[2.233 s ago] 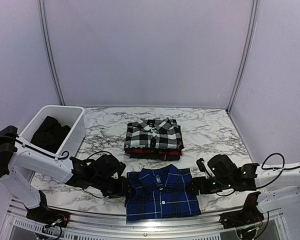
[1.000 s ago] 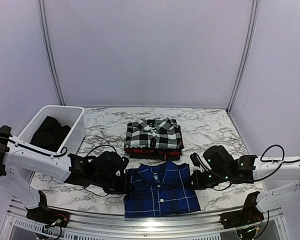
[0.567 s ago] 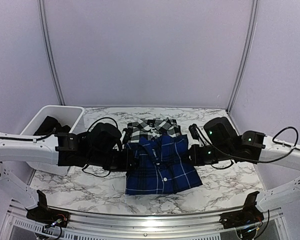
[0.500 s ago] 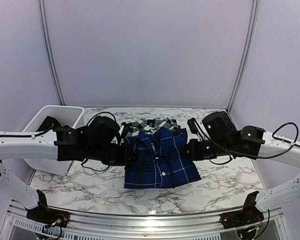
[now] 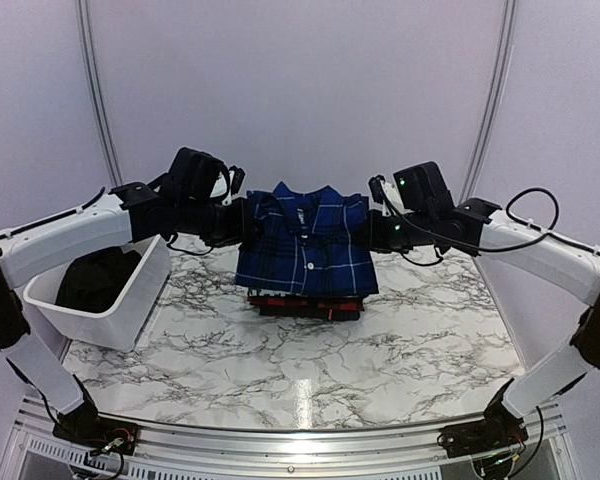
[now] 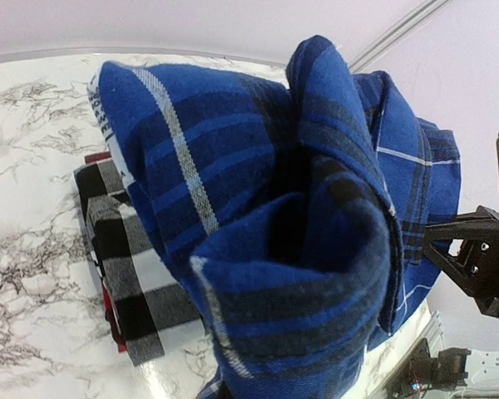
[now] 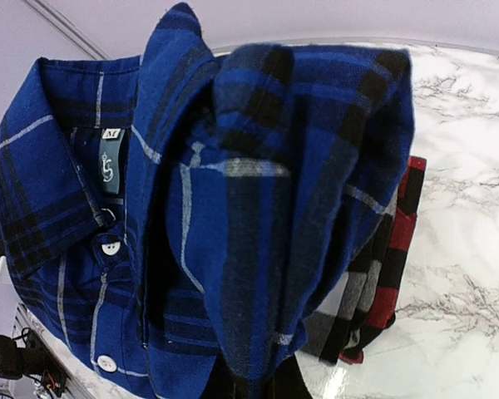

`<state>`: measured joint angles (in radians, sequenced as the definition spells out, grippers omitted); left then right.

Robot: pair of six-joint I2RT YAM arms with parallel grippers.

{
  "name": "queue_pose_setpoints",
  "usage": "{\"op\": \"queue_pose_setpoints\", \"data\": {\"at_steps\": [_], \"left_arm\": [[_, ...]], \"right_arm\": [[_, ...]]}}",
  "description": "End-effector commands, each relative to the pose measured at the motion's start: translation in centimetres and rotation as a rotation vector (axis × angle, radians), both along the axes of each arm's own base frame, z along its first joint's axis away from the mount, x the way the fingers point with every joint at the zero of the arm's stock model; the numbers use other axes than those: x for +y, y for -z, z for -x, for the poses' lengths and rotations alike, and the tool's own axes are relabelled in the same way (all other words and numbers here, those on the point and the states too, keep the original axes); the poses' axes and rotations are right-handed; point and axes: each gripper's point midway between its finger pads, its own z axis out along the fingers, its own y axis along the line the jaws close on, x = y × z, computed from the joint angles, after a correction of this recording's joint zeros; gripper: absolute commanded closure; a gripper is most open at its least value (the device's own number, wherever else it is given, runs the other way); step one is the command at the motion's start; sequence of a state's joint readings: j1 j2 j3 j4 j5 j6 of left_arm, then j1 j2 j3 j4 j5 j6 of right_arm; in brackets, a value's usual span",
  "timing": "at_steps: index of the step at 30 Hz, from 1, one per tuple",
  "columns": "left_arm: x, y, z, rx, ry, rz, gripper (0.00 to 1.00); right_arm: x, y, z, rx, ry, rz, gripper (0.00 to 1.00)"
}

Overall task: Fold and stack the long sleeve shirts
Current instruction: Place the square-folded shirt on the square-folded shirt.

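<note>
**A:** Where's the blue shirt (image 5: 305,240)?

**B:** In the air, folded, held up between the two arms toward the back of the surface (image 5: 310,370). Its collar (image 5: 302,192) is at the top and the front placket faces the top camera.

**A:** What's holding it?

**B:** The left end effector (image 5: 242,222) is clenched on the shirt's left edge and the right end effector (image 5: 373,232) on its right edge, both high up near the shoulders. In each wrist view bunched blue plaid fills most of the frame.

**A:** And the other shirts?

**B:** They are stacked on the surface directly under the blue one. The check shirt (image 6: 129,274) lies on the red shirt (image 5: 305,303). From above only a sliver of the check one, the red one's near edge and a dark strip show beneath the blue hem.

**A:** Does the hem touch the stack?

**B:** I can't tell. From above the hem overlaps the pile, and the left wrist view shows the blue cloth over the check shirt, but not whether they meet.

**A:** Any detail on the blue shirt?

**B:** The right wrist view shows a small label (image 7: 110,162) inside the collar and a white button (image 7: 110,247) just below it.

**A:** Anything else around?

**B:** A white tub (image 5: 100,315) sits at the left edge of the surface with dark cloth (image 5: 95,278) inside, well apart from the stack.
</note>
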<state>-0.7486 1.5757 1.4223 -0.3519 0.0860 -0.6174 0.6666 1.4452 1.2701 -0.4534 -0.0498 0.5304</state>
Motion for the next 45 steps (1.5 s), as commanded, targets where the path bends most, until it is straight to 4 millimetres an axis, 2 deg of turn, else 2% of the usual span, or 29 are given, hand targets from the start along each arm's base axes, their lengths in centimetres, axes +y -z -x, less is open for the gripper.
{"op": "queue_pose_setpoints", "data": {"at_steps": [1, 2, 4, 7, 10, 14, 15, 16, 17, 18, 21, 22, 23, 27, 29, 33, 39, 42, 45], "left_arm": [[-0.5, 0.7, -3.3, -0.016, 0.017, -0.037, 1.0], [-0.4, 0.4, -4.0, -0.023, 0.007, -0.032, 1.0], [-0.3, 1.1, -5.3, -0.008, -0.008, -0.029, 1.0], [-0.2, 2.7, -7.0, 0.02, -0.028, -0.033, 1.0], [0.1, 5.4, -8.0, 0.078, -0.042, -0.044, 1.0], [0.7, 9.8, -9.1, 0.153, -0.065, -0.087, 1.0], [1.0, 10.7, -9.4, 0.165, -0.076, -0.099, 0.99], [1.4, 11.4, -9.7, 0.169, -0.091, -0.117, 0.87], [1.8, 11.9, -10.0, 0.17, -0.105, -0.132, 0.68], [2.2, 12.2, -10.4, 0.171, -0.119, -0.138, 0.57], [3.4, 11.4, -11.2, 0.137, -0.158, -0.16, 0.38], [3.6, 11.0, -11.3, 0.127, -0.165, -0.16, 0.32], [3.8, 10.5, -11.3, 0.117, -0.168, -0.159, 0.27], [4.6, 9.3, -10.5, 0.095, -0.183, -0.161, 0.19], [5.7, 9.1, -9.9, 0.083, -0.209, -0.182, 0.12], [8.6, 9.4, -8.8, 0.059, -0.289, -0.249, 0.07], [12.1, 12.1, -6.8, 0.087, -0.384, -0.341, 0.05], [12.5, 13.9, -6.1, 0.126, -0.392, -0.362, 0.05], [12.0, 15.6, -5.9, 0.168, -0.371, -0.371, 0.06]], "right_arm": [[0.3, -2.1, -3.7, -0.069, -0.017, -0.074, 1.0], [0.1, -1.6, -4.4, -0.062, -0.011, -0.075, 1.0], [-0.1, -0.5, -5.5, -0.043, -0.006, -0.081, 1.0], [-0.7, 0.9, -7.0, -0.02, 0.01, -0.079, 1.0], [-1.0, 2.8, -8.1, 0.023, 0.01, -0.077, 1.0], [-1.8, 6.6, -9.2, 0.083, 0.023, -0.022, 1.0], [-2.1, 7.4, -9.5, 0.1, 0.03, -0.005, 0.93], [-2.5, 8.2, -9.6, 0.117, 0.036, 0.013, 0.86], [-2.8, 8.6, -9.7, 0.127, 0.044, 0.029, 0.77], [-3.1, 8.7, -9.7, 0.127, 0.051, 0.04, 0.65], [-3.8, 7.9, -9.6, 0.098, 0.067, 0.064, 0.29], [-4.0, 7.4, -9.5, 0.09, 0.073, 0.072, 0.2], [-4.3, 6.7, -9.5, 0.075, 0.077, 0.077, 0.15], [-5.2, 4.9, -8.8, 0.035, 0.098, 0.089, 0.11], [-5.6, 4.2, -8.2, 0.022, 0.103, 0.087, 0.08], [-6.2, 3.2, -7.0, -0.004, 0.116, 0.089, 0.04], [-6.8, 2.1, -5.3, -0.039, 0.134, 0.116, 0.01], [-7.1, 1.9, -4.6, -0.045, 0.147, 0.138, 0.01], [-7.3, 1.4, -4.1, -0.061, 0.155, 0.141, 0.01]]}}
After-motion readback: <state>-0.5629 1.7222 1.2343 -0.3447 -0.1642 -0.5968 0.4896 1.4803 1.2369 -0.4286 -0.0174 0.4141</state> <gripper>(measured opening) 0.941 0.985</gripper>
